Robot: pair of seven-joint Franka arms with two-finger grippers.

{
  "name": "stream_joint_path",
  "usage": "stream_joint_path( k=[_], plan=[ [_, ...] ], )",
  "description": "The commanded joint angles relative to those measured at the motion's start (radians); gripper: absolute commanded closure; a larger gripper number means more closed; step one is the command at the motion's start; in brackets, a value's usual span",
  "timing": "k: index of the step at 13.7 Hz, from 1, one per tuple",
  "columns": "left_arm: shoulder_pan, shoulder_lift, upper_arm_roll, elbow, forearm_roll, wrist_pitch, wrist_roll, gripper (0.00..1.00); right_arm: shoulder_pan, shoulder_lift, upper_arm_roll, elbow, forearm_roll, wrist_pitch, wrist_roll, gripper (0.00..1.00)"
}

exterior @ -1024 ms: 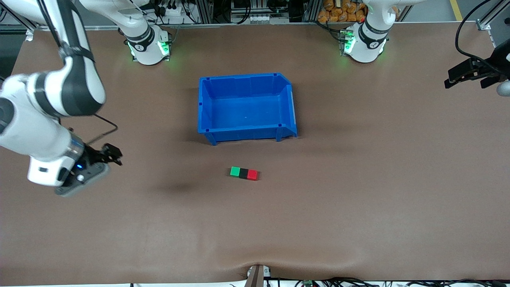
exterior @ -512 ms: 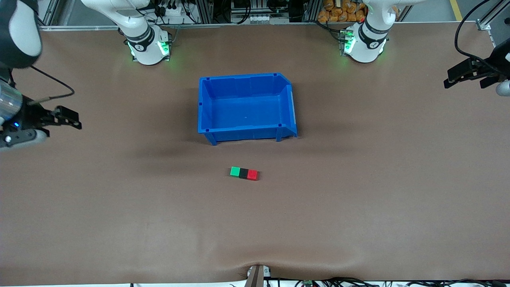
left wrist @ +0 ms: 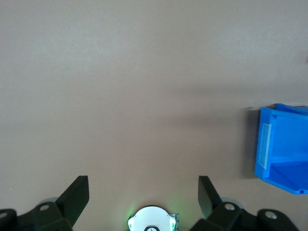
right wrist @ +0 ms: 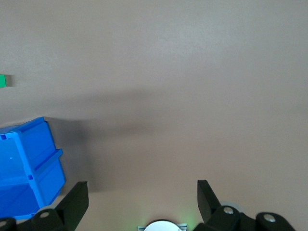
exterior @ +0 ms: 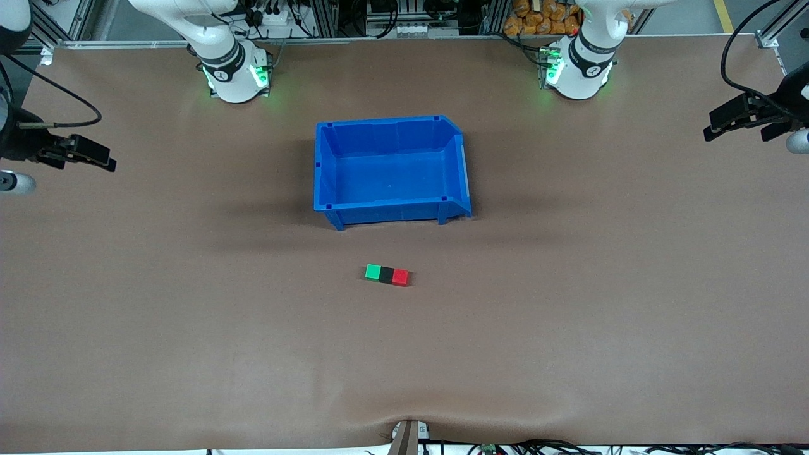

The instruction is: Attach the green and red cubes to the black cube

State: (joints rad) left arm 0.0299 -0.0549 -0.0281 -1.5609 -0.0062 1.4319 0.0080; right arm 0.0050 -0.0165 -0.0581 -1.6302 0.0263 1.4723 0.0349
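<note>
The green cube (exterior: 373, 272), black cube (exterior: 387, 274) and red cube (exterior: 400, 277) lie touching in one straight row on the brown table, black in the middle, green toward the right arm's end. The row sits nearer the front camera than the blue bin (exterior: 392, 212). My right gripper (exterior: 109, 161) hangs open and empty over the right arm's end of the table, well away from the cubes. My left gripper (exterior: 709, 126) waits open and empty over the left arm's end. The right wrist view (right wrist: 142, 195) catches only the green cube (right wrist: 2, 81) at its margin. The left wrist view shows open jaws (left wrist: 143, 190) over bare table.
The blue bin stands empty in the middle of the table, seen also in the left wrist view (left wrist: 284, 144) and right wrist view (right wrist: 43, 159). The two arm bases (exterior: 234, 76) (exterior: 578, 72) stand along the table edge farthest from the front camera.
My right arm has swung away from the table's middle toward its own end and farther from the front camera, gripper still open. The cubes, bin and left arm have not moved.
</note>
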Motion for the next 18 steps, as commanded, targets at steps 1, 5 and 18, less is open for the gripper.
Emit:
stream_joint_path(
  k=[1, 5, 18],
  plan=[
    [0.007, 0.015, -0.004, 0.027, -0.015, -0.004, -0.013, 0.0, -0.022, -0.031, 0.014, -0.013, 0.006, -0.012, 0.026, 0.0],
    [0.007, 0.015, -0.004, 0.028, -0.015, -0.004, -0.013, 0.0, -0.023, -0.031, 0.012, 0.001, 0.012, -0.007, 0.026, 0.0],
    [0.013, 0.015, -0.004, 0.038, -0.015, -0.005, -0.011, 0.0, -0.025, -0.028, 0.011, 0.003, 0.014, -0.01, 0.016, 0.0]
  ],
)
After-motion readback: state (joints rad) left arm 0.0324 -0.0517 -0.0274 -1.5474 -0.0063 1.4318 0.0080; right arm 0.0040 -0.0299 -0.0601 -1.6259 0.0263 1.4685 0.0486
